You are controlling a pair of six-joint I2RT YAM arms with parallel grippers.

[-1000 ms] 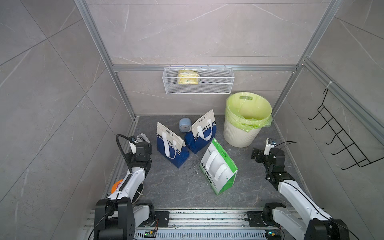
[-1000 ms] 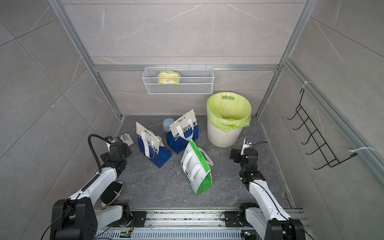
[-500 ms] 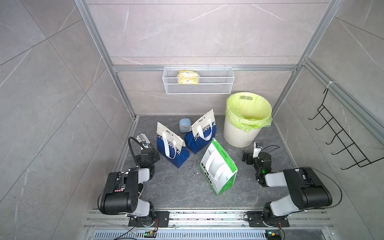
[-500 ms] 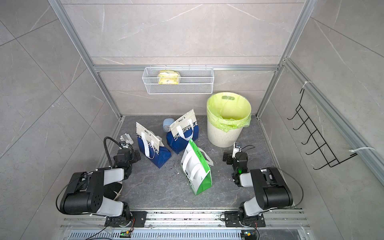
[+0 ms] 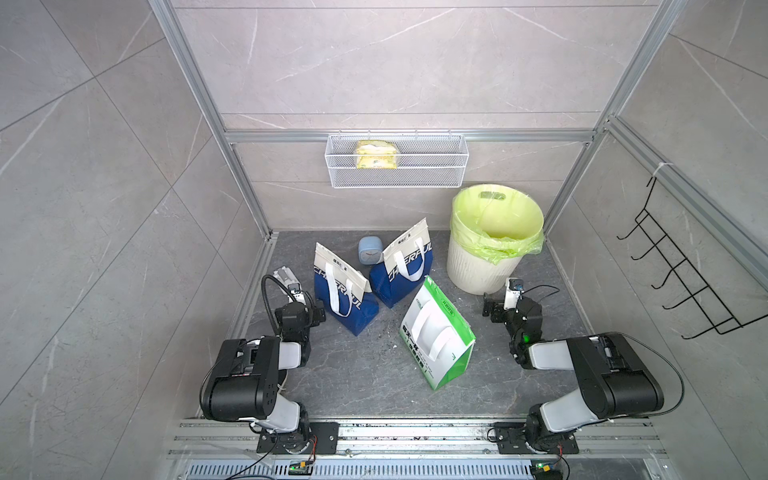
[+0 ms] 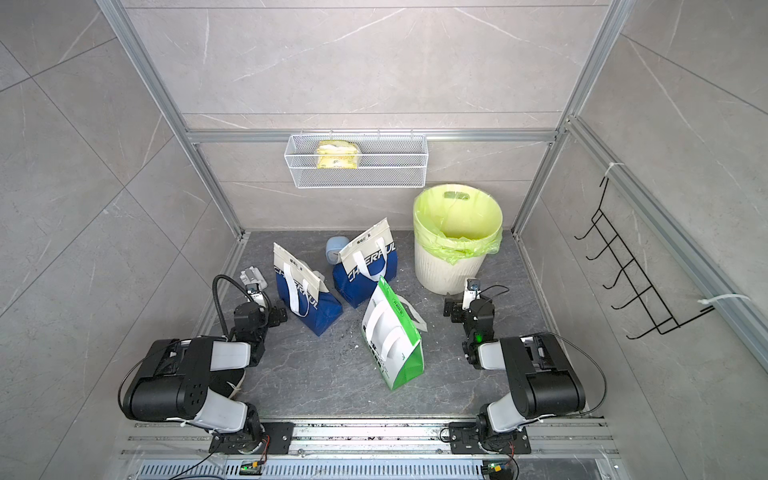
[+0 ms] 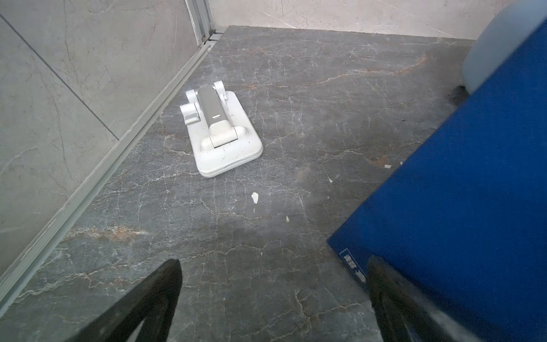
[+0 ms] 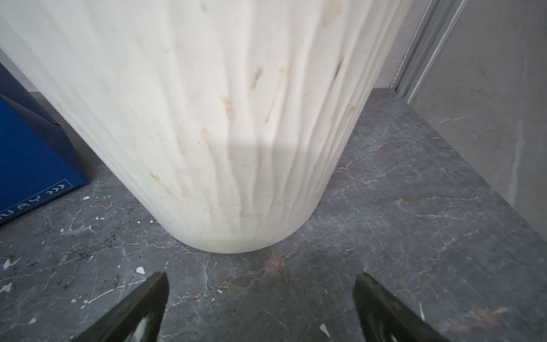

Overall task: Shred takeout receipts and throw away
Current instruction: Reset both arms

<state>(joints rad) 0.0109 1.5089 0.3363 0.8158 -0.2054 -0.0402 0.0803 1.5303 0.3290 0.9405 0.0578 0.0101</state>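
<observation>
Among the bags, the receipts cannot be told.

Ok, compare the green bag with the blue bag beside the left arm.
The green bag has a white face and green sides; the blue bag is white on top, blue below. The blue bag carries large lettering; the green bag bold black characters and small print. Both have white handles.

Both top views look steeply down from high above the near edge over the whole worktop. The left wrist camera, low behind the left claw, faces the far-left corner past a blue bag. The right wrist camera, behind the right claw, faces the white bin close up. Both top views show bag and bin too.
</observation>
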